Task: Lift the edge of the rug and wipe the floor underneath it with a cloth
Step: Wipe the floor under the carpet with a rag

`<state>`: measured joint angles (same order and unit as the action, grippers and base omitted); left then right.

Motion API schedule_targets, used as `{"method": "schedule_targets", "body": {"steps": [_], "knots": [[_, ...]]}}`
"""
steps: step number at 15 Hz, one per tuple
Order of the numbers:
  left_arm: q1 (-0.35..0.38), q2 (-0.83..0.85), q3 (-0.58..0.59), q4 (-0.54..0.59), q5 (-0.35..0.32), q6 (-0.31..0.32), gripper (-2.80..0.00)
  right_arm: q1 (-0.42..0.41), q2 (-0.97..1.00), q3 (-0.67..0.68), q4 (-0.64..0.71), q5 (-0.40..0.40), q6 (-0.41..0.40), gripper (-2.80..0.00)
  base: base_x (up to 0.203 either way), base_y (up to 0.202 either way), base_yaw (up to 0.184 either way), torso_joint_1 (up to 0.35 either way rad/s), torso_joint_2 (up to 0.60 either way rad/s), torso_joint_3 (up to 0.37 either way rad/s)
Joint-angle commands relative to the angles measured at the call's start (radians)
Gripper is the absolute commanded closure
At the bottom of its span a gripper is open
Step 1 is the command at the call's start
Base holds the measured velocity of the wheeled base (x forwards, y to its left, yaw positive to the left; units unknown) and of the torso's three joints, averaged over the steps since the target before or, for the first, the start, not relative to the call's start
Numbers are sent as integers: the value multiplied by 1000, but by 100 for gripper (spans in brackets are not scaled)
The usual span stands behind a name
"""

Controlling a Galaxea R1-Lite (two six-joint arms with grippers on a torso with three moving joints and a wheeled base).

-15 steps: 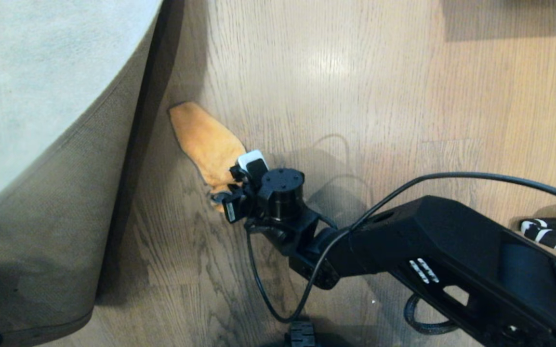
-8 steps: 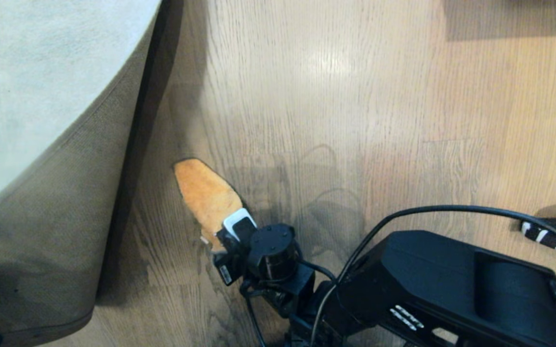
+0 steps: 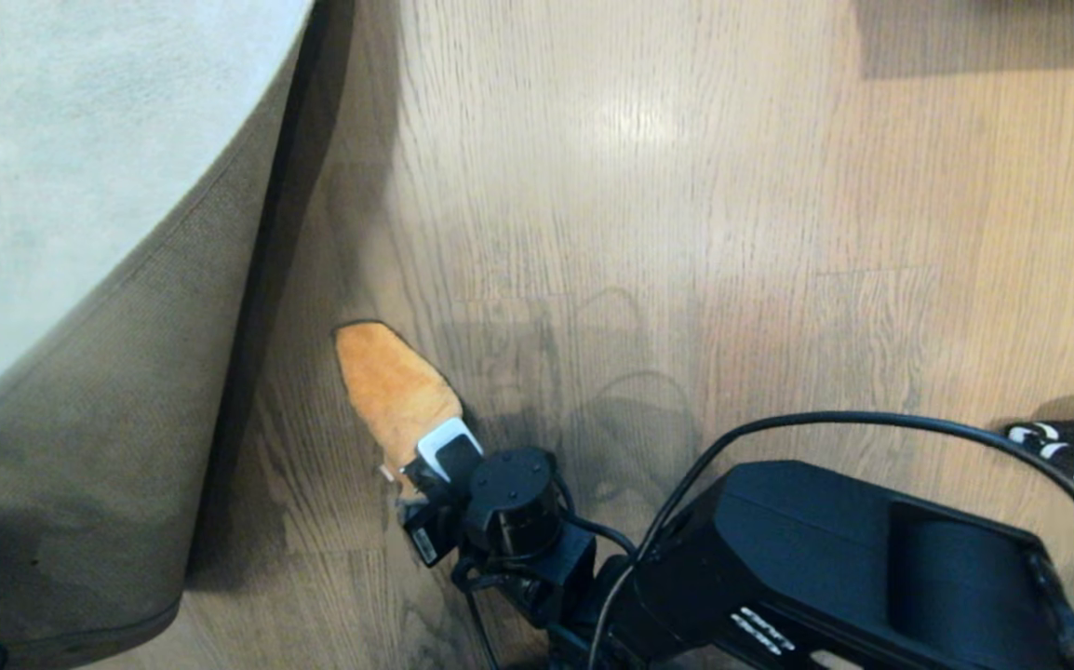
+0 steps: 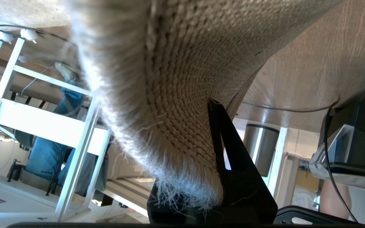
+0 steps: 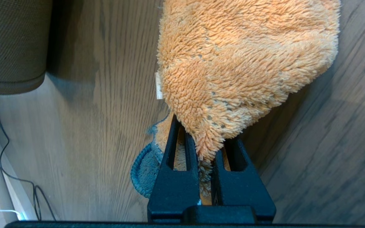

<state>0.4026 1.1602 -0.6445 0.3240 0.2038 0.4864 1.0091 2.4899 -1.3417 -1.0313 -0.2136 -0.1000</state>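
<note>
Rug edge [image 3: 127,391]: pale grey pile, tan woven underside showing; raised off the floor [image 3: 686,186] and curled over, its fringed border clamped between the jaws of the left gripper [image 4: 214,190].

Floor: wood-grain planks with a slight sheen, bare beside the lifted rug edge; shadow lies along the foot of the rug.

Cloth [image 3: 395,386]: orange, fuzzy, dark edge trim; spread flat on the floor just beside the lifted rug edge, not under it, its near end pinched in the right gripper [image 5: 205,148], jaws closed tight on it. A blue stitched corner [image 5: 143,172] of the cloth shows beneath the jaws.

Right arm [image 3: 825,568]: black, reaching in from the side away from the rug edge, cable [image 3: 872,423] looped above it.
</note>
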Motion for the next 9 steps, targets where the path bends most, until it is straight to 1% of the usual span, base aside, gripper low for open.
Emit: {"method": "schedule_targets", "body": {"steps": [1,5,9], "knots": [[-1,6,2,3,1,3,0,-9,33,-53,-2,-1,0,0,0,0,0,0,0,0],[-1,12,2,3,2,1,0,-68,44,-181,40,0,0,0,0,0,0,0,0,0],[-1,13,2,3,2,3,0,-146,44,-355,138,0,0,0,0,0,0,0,0,0]]}}
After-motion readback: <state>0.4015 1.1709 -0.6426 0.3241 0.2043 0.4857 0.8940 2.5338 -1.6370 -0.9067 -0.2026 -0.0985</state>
